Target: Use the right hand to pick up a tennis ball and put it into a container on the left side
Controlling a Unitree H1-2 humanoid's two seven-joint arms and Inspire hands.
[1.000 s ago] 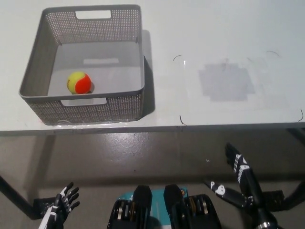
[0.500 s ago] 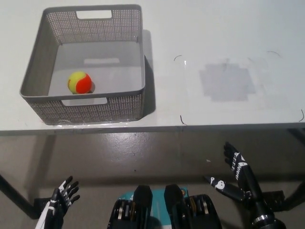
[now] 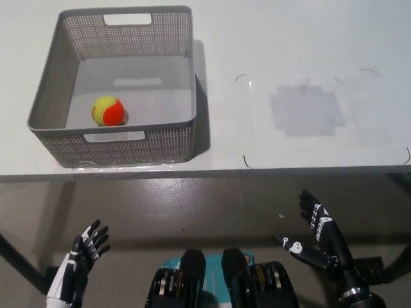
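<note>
The tennis ball [image 3: 107,111] lies in the grey basket [image 3: 173,142] on the white surface [image 3: 302,51], near its front wall; light, springy and felted, it should take a wrap around its middle; right hand [image 3: 316,236] and left hand [image 3: 80,260] hang below, fingers spread, empty.

I count one tennis ball [image 3: 107,111] (yellow and orange), one grey mesh basket [image 3: 122,144], and one white worktop [image 3: 289,51].
</note>
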